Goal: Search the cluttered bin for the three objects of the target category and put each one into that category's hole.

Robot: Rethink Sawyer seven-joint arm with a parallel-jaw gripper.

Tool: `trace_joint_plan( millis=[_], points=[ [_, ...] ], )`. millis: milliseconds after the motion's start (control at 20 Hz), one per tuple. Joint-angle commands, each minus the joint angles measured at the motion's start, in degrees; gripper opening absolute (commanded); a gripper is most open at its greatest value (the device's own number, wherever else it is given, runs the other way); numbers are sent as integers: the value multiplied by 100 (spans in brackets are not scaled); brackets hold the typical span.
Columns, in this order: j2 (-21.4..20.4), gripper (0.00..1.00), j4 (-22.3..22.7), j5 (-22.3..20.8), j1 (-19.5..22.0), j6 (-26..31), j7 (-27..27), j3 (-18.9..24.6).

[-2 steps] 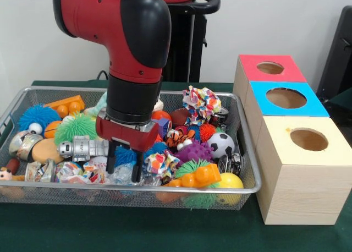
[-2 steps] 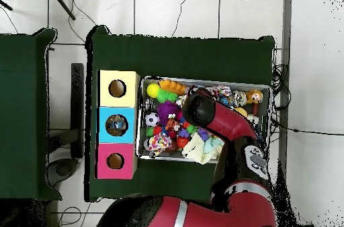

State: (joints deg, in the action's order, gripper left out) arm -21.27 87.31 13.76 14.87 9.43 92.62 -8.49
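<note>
My gripper (image 1: 124, 164) is lowered into the wire bin (image 1: 245, 189), near its front wall. Its fingers (image 1: 111, 159) stand apart on either side of some crumpled clear plastic, so it reads as open. Beside it lie a silver robot toy (image 1: 82, 148), a green spiky ball (image 1: 75, 126) and a patterned cloth ball (image 1: 160, 162). To the right stand three boxes, each with a hole in its top: red (image 1: 269, 68), blue (image 1: 286, 98) and pale yellow (image 1: 308, 139). In the overhead view the arm (image 2: 205, 111) hides the gripper.
The bin also holds a soccer ball (image 1: 221, 144), a purple spiky ball (image 1: 193, 151), an orange toy (image 1: 201, 177), a yellow ball (image 1: 232, 181) and a frilly cloth ball (image 1: 201, 103). Overhead, the boxes (image 2: 116, 125) stand left of the bin (image 2: 201, 80).
</note>
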Motion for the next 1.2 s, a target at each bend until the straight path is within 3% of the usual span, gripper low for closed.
trace_joint_plan(
  millis=[50, 950, 1000, 1200],
  points=[
    [1391, 0, 97, -104, 78, -994, 1187, 1113],
    [1388, 0, 31, 125, -182, -863, 1342, 827],
    [1385, 100, 20, 146, -231, -834, 1343, 773],
    [1372, 100, 14, 247, -407, -738, 1416, 580]
  ],
)
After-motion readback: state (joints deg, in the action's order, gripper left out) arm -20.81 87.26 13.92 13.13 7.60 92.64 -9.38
